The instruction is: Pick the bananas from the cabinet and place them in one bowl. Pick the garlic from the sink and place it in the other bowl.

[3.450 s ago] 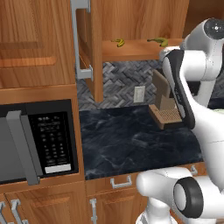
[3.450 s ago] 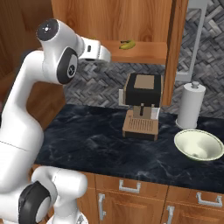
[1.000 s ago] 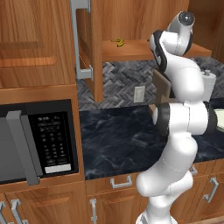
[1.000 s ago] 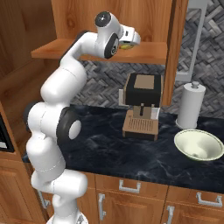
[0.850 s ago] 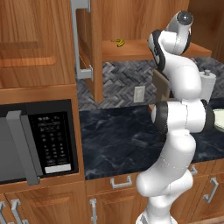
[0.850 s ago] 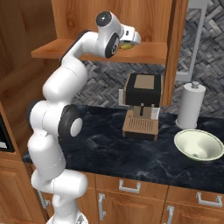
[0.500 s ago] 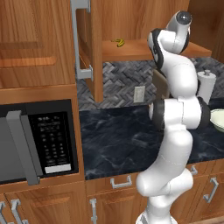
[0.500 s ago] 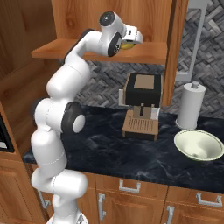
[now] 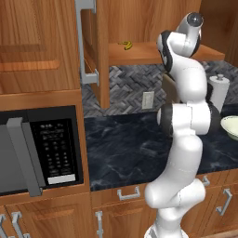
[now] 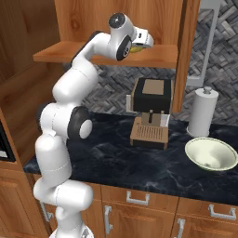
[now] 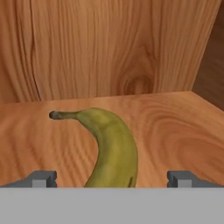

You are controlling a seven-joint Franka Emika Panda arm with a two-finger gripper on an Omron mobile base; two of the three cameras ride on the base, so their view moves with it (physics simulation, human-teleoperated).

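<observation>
The hand (image 11: 112,177) is raised to the shelf (image 10: 158,53) of the open wooden cabinet (image 9: 139,18) with its fingers (image 11: 43,178) spread wide, holding nothing, and a greenish-yellow banana (image 11: 111,148) lies flat on the shelf between them, its dark stem pointing left along the back wall. A second banana (image 9: 127,45) rests further along the same shelf, well apart from the hand. Below, on the dark marble countertop (image 10: 139,162), a cream-white bowl (image 10: 211,154) sits just in front of a paper towel roll (image 10: 203,113) and near a coffee machine (image 10: 151,111).
</observation>
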